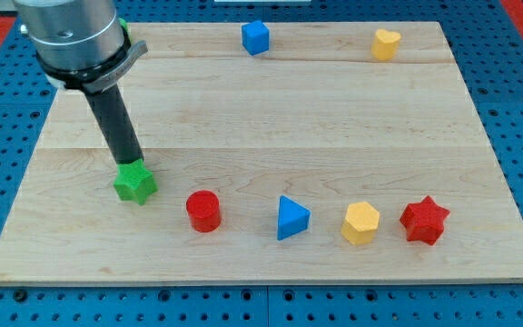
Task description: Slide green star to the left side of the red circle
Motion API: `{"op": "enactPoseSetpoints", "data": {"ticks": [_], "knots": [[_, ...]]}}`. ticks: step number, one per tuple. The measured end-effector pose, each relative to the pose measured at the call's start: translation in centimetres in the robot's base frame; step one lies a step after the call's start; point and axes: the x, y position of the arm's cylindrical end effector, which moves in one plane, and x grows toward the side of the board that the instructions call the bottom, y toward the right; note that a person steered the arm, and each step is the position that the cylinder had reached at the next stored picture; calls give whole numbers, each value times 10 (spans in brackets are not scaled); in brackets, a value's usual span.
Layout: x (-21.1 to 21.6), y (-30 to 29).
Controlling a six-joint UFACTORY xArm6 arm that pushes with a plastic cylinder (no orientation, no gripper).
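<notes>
My tip (131, 163) touches the green star (135, 183) at its 12 o'clock; the star already sits near the red circle (203, 211), at its 10 o'clock, so the task looks nearly done. The end effector is a bare rod, pinching nothing.

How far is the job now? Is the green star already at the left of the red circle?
Mostly done: the green star lies on the view's left of the red circle, a small gap apart. In hand: my tip touches the star's upper edge. Left: perhaps only a small nudge to bring it level.

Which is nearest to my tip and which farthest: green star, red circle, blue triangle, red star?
From my tip:
1. Green star, touching, just below it.
2. Red circle, right of the star.
3. Blue triangle, bottom middle.
4. Red star, bottom right.
</notes>
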Motion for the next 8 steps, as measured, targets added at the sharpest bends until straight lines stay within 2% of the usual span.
{"op": "enactPoseSetpoints", "data": {"ticks": [2, 6, 7, 8], "knots": [[24, -1], [28, 20], [12, 22], [-44, 70]]}}
